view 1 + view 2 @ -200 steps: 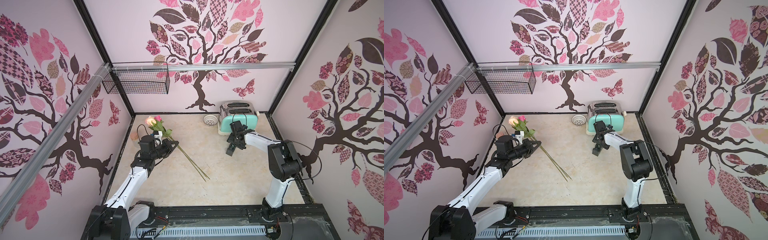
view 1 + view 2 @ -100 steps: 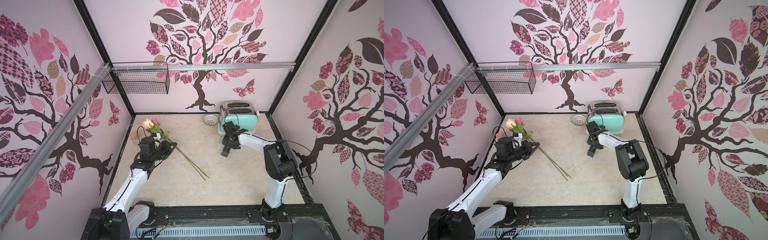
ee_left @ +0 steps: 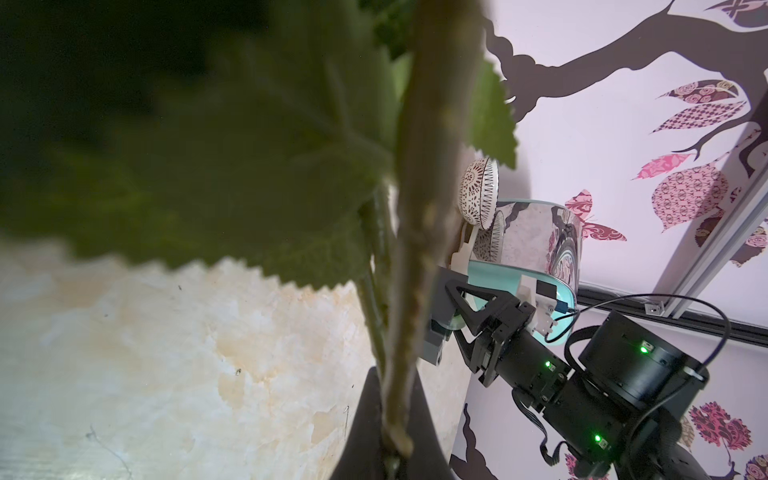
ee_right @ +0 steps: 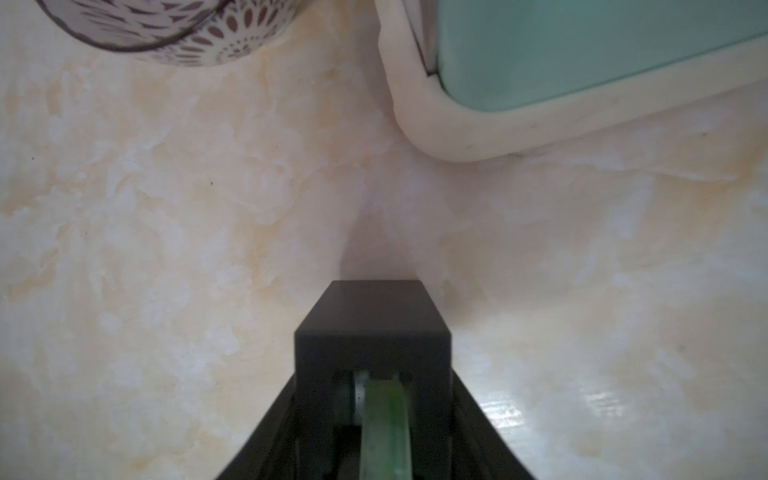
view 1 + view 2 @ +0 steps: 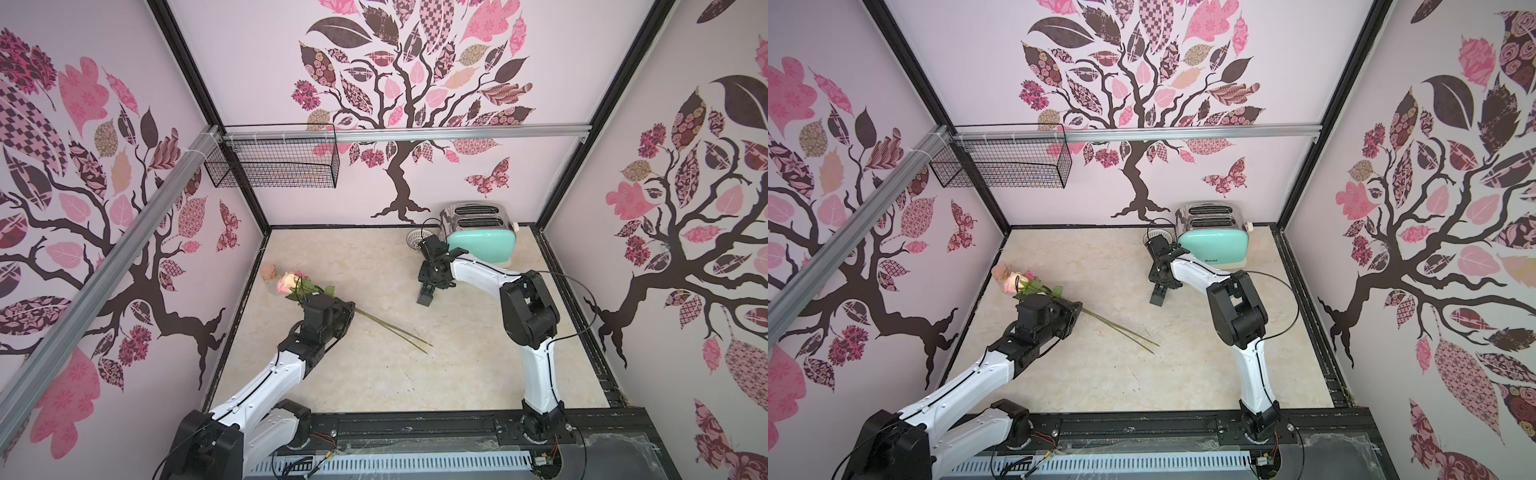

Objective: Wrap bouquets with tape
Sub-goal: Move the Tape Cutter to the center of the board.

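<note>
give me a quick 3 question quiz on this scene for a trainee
1. True or false: the left gripper is shut on the stems of the bouquet.
2. Which appliance stands by the back wall? A: kettle. B: mint-green toaster. C: microwave.
3. Fill in: the tape dispenser sits between the jaws of the ____ gripper.
Key: 1 true; 2 B; 3 the right gripper.
</note>
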Controlling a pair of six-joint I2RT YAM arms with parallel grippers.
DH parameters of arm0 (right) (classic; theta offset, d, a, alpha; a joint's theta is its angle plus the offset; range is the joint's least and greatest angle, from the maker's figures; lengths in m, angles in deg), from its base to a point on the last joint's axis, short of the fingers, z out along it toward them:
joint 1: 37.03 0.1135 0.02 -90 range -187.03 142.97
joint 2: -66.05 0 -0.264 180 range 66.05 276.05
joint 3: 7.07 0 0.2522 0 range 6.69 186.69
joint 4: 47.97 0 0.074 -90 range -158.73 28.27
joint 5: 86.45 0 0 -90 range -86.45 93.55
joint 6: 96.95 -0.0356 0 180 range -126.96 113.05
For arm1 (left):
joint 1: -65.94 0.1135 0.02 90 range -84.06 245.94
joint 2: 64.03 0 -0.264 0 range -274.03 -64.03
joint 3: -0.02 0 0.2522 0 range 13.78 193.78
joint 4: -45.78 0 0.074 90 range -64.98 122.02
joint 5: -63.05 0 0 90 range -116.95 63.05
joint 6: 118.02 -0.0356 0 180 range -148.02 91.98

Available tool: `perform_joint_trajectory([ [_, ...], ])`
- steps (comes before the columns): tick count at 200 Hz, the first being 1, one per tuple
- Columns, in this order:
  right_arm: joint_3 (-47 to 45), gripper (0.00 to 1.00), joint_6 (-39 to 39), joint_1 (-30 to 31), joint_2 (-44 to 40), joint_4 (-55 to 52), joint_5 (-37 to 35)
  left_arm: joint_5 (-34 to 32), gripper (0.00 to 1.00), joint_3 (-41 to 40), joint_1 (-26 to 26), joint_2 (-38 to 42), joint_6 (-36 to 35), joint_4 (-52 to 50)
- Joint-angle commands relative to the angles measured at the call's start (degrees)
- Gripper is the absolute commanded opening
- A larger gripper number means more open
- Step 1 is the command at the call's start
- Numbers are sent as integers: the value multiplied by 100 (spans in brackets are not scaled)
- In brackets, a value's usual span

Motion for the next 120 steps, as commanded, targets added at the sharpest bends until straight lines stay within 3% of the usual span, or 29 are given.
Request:
perform_joint_trajectory([
  [1,107,61,199,-14,24,-53,82,-657,0,-127,-173,-182,448,444],
  [17,-159,72,265,-14,-244,165,160,-596,0,-137,-208,-287,414,643],
  [38,-658,80,308,-14,-792,532,325,-631,0,-205,-232,-297,364,930],
  [63,-1794,81,196,-14,-1792,1427,653,-630,0,-253,-235,-243,213,1068],
  [90,-3558,83,-384,-14,-3061,3281,1240,-672,0,-325,-235,-60,197,1010],
  [120,-5022,73,-1202,-23,-3912,5093,1480,-559,0,-333,-226,18,87,923],
])
